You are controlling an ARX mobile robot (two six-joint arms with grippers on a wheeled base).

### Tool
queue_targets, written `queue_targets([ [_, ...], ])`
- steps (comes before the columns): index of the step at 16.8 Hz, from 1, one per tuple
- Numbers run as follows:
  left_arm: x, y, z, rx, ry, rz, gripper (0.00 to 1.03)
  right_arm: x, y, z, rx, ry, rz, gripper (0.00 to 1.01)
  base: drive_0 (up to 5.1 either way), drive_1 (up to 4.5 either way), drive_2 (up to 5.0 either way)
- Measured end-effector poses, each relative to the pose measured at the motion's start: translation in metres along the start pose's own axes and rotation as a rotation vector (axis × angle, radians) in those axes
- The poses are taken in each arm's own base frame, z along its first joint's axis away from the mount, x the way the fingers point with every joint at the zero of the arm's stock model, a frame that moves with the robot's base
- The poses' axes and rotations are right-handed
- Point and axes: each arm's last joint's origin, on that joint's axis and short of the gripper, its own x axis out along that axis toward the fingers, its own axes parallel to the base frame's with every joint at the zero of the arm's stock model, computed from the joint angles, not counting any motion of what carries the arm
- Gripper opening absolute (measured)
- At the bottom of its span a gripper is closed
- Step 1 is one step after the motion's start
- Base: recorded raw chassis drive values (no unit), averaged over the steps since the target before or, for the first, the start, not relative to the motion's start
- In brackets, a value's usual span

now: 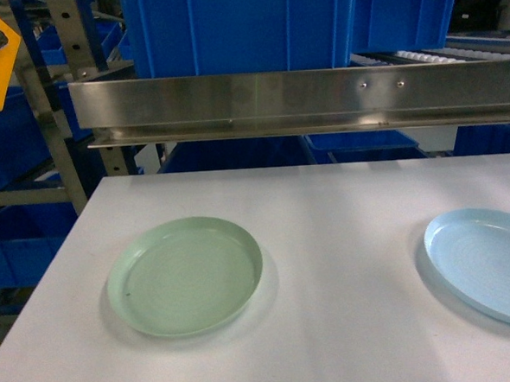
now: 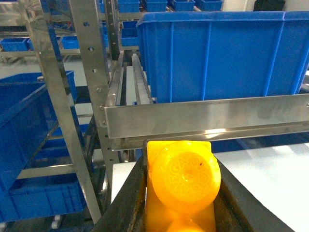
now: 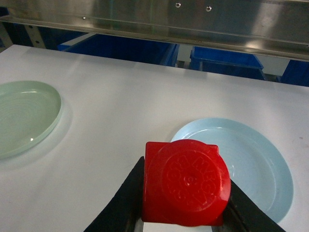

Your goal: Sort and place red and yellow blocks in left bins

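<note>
Between the dark fingers of the left claw, at 6 o'clock in the left wrist view, sits the yellow block, clamped tight on both sides with a round stud facing the camera. At 12 o'clock beyond it stands a blue bin on a steel rack rail, and another blue tub lies at 9 o'clock.

The right claw is likewise closed around the red block, stud toward the lens, held above the white worktop. A pale blue plate lies just behind it at 3 o'clock, and a pale green plate rests at 9 o'clock.

The yellow block and a bit of the left claw appear at the top left edge of the head view, which also shows the green plate at 7 o'clock, the blue plate at 4 o'clock, the rail and blue bins behind it.
</note>
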Motion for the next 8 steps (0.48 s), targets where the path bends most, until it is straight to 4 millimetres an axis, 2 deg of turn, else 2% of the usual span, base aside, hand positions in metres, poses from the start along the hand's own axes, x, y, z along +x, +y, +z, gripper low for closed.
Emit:
queue_targets([
  [8,0.0,-0.0001,0.0001,0.0,-0.002,-0.001,0.27,0.0,0.0,-0.0001,0.0,0.001,0.0,0.28,-5.1,2.38,2.4],
])
